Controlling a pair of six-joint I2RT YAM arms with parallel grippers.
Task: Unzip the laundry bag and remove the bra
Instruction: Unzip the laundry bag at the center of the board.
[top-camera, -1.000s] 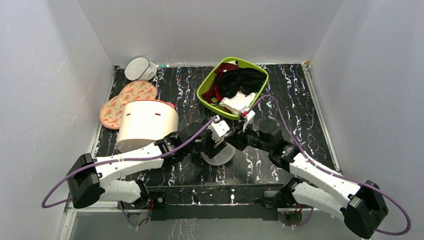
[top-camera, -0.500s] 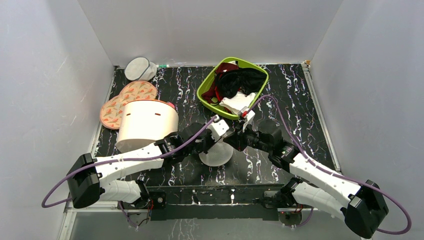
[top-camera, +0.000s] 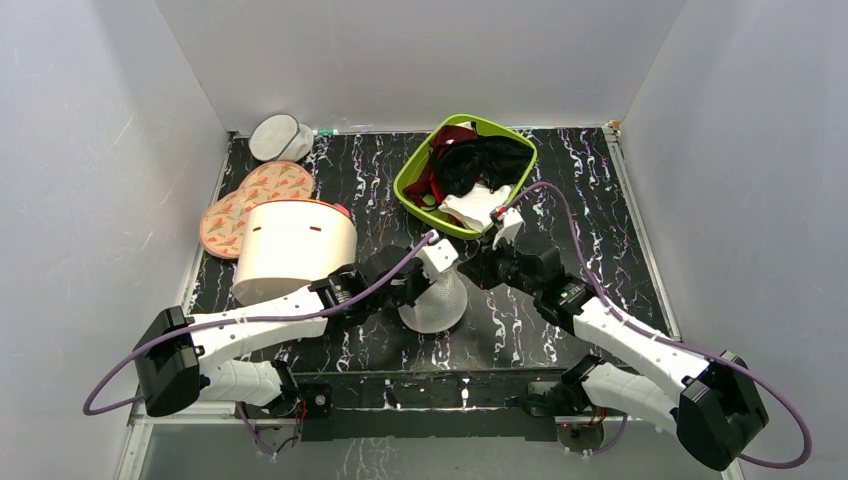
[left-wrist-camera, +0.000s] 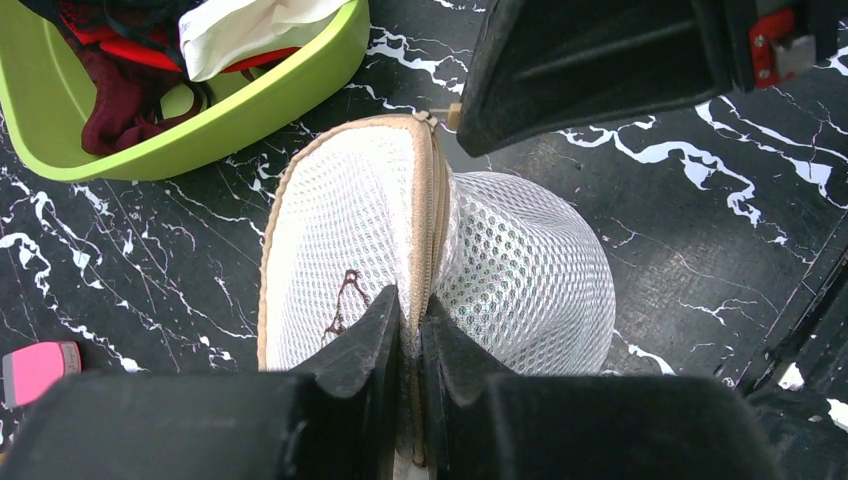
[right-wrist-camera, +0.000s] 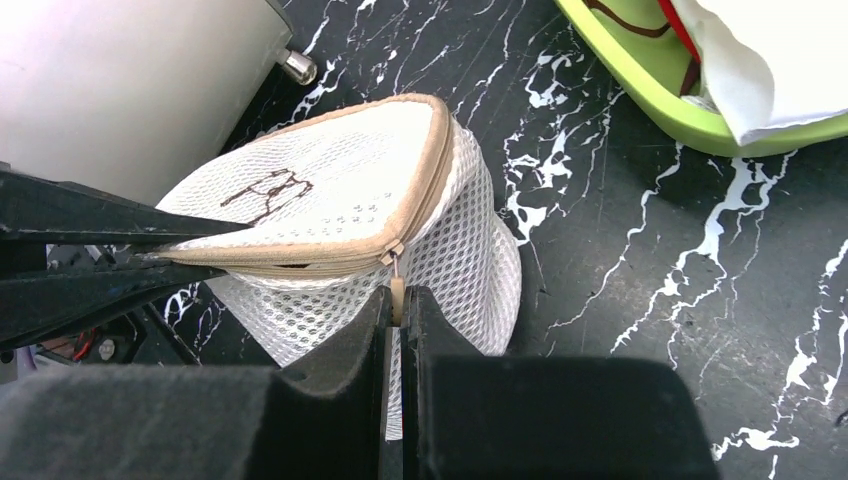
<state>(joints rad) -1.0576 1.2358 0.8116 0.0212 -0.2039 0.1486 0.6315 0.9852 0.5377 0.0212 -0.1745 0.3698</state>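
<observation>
Zip pull (right-wrist-camera: 397, 288) of the laundry bag (right-wrist-camera: 330, 195) is sitting pinched in my right jaws while my left jaws are clamping the zipped rim (left-wrist-camera: 430, 200), which is running straight between them.

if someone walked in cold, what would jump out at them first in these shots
The small white mesh laundry bag in the middle of the black marbled table, pinched from both sides: the left gripper clamps its zipped rim and the right gripper grips the zip pull. Next come the lime green basket heaped with dark clothes behind it, and the big cream cylinder lying to the left.
</observation>
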